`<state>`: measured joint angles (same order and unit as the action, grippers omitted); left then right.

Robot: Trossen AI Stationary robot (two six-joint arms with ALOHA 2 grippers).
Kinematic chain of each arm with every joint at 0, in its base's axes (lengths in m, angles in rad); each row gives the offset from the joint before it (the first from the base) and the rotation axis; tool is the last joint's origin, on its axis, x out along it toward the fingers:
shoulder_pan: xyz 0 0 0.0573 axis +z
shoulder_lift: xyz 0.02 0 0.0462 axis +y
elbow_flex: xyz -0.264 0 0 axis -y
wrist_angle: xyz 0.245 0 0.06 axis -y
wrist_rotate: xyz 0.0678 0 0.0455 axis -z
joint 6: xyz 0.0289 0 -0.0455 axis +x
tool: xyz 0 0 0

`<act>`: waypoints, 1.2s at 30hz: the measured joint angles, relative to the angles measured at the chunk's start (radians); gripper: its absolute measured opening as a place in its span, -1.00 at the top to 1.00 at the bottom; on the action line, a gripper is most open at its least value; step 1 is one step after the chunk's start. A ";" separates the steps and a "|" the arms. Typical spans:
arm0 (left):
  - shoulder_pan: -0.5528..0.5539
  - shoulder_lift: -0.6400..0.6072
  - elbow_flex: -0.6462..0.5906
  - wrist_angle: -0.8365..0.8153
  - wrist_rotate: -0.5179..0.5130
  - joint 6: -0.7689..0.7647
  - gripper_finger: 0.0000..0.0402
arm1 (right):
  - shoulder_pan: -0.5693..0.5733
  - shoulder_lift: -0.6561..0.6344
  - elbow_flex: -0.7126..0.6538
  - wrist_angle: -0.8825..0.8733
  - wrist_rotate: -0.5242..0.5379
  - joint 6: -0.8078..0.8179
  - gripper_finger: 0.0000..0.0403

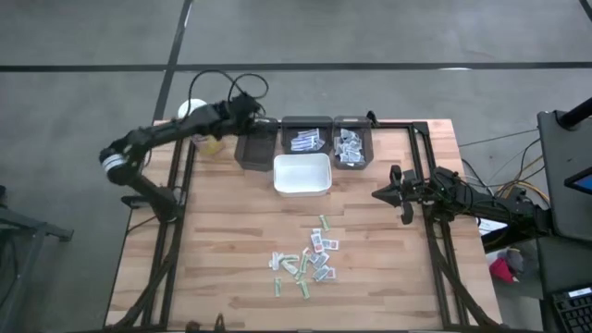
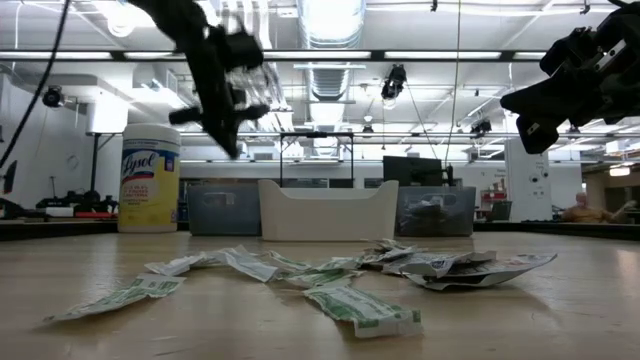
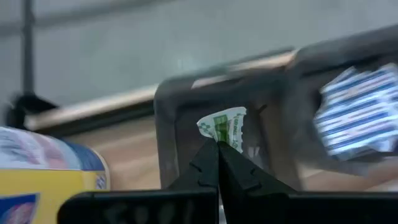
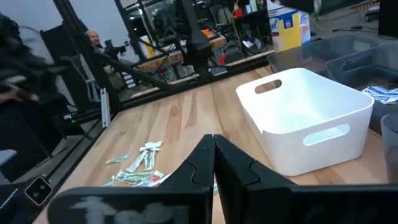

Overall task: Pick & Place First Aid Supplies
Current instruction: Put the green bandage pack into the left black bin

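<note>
Two dark jointed arms; left arm [image 1: 157,136] bears a pale, perhaps grey, band.

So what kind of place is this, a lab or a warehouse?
Most likely a robotics lab or workshop: exposed ceiling ducts and strip lights, workbenches with equipment behind the butcher-block table, and cabling on a concrete floor.

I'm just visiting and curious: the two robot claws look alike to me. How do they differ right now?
The left gripper is pinching a green-printed packet above the leftmost dark bin; the right gripper is shut on nothing. The left gripper is at the table's far edge by the bins, while the right gripper hangs at the right side, level with the white bin. Both are closed and raised off the table.
</note>
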<state>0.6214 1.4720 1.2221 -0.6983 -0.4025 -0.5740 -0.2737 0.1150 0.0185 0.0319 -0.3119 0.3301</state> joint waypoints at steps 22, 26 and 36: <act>0.078 0.289 0.002 0.056 0.230 0.111 0.88 | 0.000 0.000 0.000 0.000 0.000 -0.001 0.96; 0.078 0.275 0.002 0.055 0.237 0.111 0.68 | 0.000 0.000 0.000 0.000 0.000 -0.001 0.96; -0.090 0.135 0.002 0.033 0.333 0.109 0.44 | 0.000 -0.001 0.000 0.000 0.000 -0.001 0.96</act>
<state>0.5317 1.6072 1.2243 -0.6658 -0.0693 -0.4652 -0.2737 0.1143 0.0185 0.0319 -0.3119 0.3290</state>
